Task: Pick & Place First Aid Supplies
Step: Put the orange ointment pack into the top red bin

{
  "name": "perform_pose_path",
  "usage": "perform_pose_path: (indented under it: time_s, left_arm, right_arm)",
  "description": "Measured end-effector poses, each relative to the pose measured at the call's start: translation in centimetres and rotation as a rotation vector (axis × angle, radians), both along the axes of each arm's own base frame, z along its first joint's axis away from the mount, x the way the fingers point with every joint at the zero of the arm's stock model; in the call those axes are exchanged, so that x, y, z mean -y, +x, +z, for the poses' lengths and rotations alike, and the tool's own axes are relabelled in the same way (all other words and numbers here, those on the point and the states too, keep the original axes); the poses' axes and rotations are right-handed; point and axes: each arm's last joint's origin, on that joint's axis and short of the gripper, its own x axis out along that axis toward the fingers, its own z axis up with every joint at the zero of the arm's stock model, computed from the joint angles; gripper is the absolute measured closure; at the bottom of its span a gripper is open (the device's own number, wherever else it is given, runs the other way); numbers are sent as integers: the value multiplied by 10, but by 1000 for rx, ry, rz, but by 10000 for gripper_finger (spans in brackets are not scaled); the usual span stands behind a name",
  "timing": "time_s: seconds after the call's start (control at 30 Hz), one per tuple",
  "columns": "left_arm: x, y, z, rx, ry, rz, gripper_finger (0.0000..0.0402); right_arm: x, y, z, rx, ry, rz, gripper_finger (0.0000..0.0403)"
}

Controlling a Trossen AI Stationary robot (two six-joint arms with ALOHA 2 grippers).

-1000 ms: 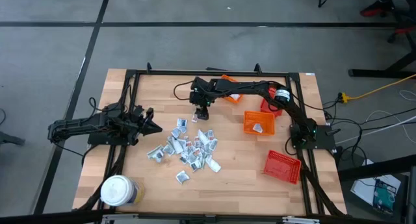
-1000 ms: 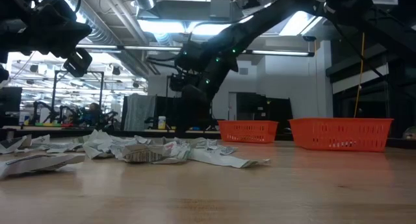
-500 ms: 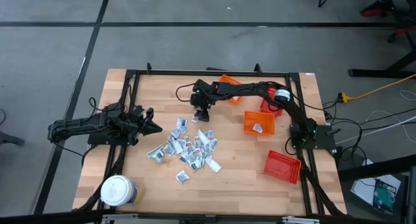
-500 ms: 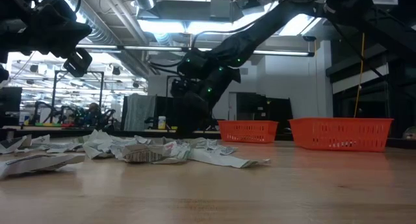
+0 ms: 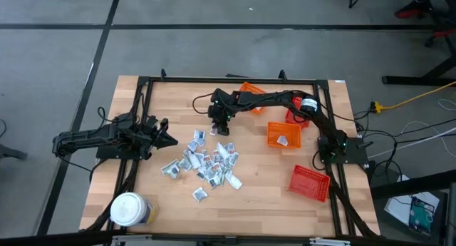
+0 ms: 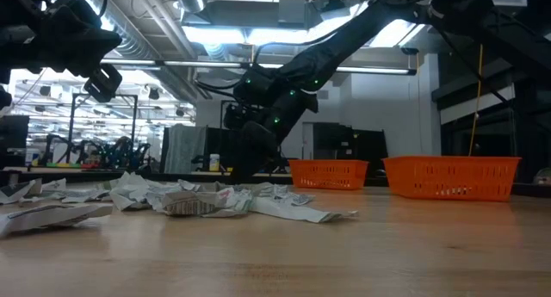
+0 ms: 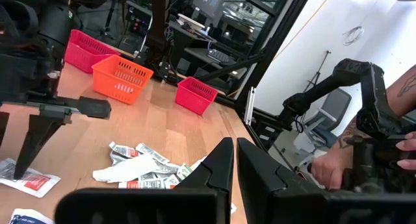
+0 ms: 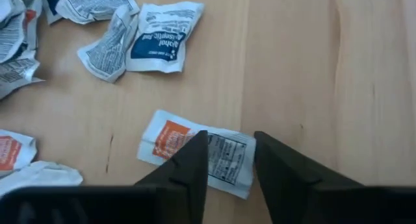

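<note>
From above, the right gripper (image 5: 221,127) is down at the far edge of the sachet pile (image 5: 203,162) on the table (image 5: 256,192), the orange-printed sachet (image 5: 214,130) directly under it; the left gripper (image 5: 168,140) waits pinched together at the left. Level view: the pile blocks any sight of contact. Right wrist view: fingers (image 8: 186,169) part-way apart are spaced along the sachet's length, tips hiding its near edge — no firm grip visible.

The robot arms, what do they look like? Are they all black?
Mostly, yes. The left arm and right arm are dark and jointed, with thin black cables alongside. The right arm has a silvery ring at one joint and tiny green lights. Each gripper ends in two flat, tapered dark fingers.
</note>
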Motion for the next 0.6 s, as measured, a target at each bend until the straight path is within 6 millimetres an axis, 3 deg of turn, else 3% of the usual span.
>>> perform_pose_path:
  time_s: [0.33,0.6]
  left_arm:
    - [0,0,0,0,0,0,386]
    - [0,0,0,0,0,1,386]
  right_arm:
    - [0,-1,0,-14,25,-29,393]
    - [-4,-1,2,-26,103,-61,396]
